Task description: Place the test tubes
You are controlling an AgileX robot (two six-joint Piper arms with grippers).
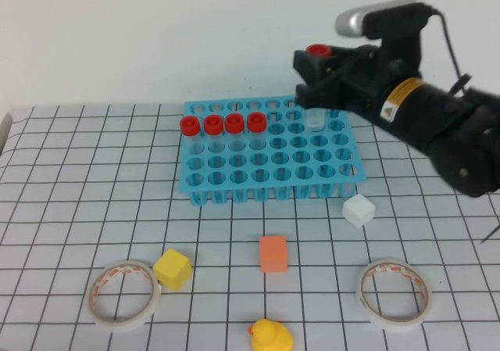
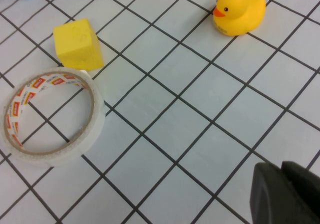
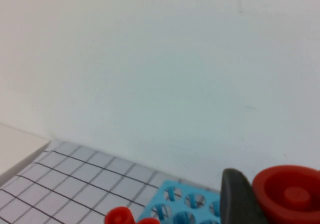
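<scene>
Only the high view shows the whole gridded worktop (image 1: 78,171). The blue test tube rack (image 1: 312,171) stands at rear centre. The right gripper (image 1: 314,81) hangs over its rear right holes, fingers pinching one upright red-capped test tube (image 1: 315,119). The left gripper (image 2: 282,191) shows only in the left wrist view, fingers pressed together over bare grid.

Count:
- two tape rolls (image 1: 92,296)
- three cubes: yellow cube (image 1: 173,269), orange cube (image 1: 273,254), white cube (image 1: 358,209)
- one rubber duck (image 1: 271,337)
- four seated test tubes (image 1: 233,123) in one row

Open worktop lies left of the rack.
</scene>
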